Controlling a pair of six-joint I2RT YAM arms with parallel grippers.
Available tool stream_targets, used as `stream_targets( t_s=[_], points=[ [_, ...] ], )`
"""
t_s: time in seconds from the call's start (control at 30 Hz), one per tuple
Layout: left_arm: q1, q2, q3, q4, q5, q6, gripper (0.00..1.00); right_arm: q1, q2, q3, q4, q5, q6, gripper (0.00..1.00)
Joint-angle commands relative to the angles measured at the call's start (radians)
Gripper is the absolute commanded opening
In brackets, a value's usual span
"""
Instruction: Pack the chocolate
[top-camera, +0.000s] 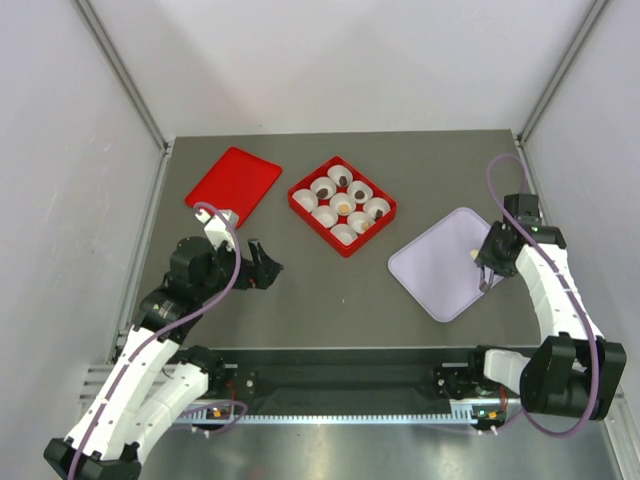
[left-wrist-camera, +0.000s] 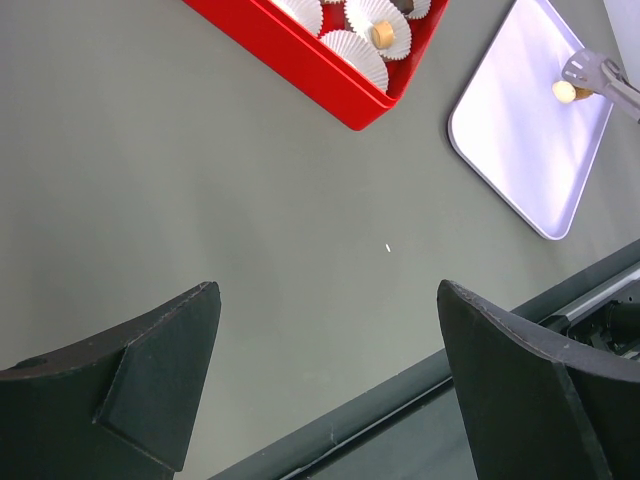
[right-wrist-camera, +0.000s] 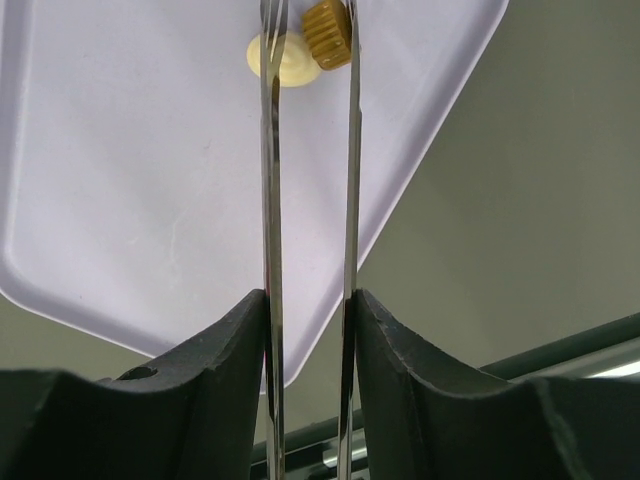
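Downward, right fingers (right-wrist-camera: 215, 385) pinch tweezers (right-wrist-camera: 271, 200).

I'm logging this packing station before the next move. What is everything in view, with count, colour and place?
box: one, red, open, table centre.
paper cups: nine, white, in the box.
boxed chocolate: several, mostly dark brown, two tan, one in the centre cup and one in a front right cup; exact count unclear.
tan chocolate: one, golden, on the tray at the tong tips.
cream piece: one, pale, touching the tan chocolate.
tray: one, lavender, right of the box.
lid: one, red, left of the box.
tongs: one pair, metal, in the right gripper.
table: one, grey.
left gripper: black, open, above bare table.
right gripper: black, shut on the tongs, over the tray.
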Motion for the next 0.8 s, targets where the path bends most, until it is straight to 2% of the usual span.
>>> stream_targets(
  t_s=[0.0, 0.43, 0.77],
  points=[
    [-0.004, 0.002, 0.000, 0.039, 0.007, 0.008, 0.95, -0.010, -0.037, 0.002, 0.011, -0.004, 0.009, 0.38],
    [-0.004, 0.010, 0.000, 0.039, 0.013, 0.008, 0.95, -0.010, -0.072, -0.018, -0.027, 0.051, 0.014, 0.35],
    [-0.004, 0.010, 0.000, 0.036, 0.002, 0.008, 0.95, -0.010, -0.098, 0.064, -0.060, 0.047, -0.005, 0.20]
  ],
)
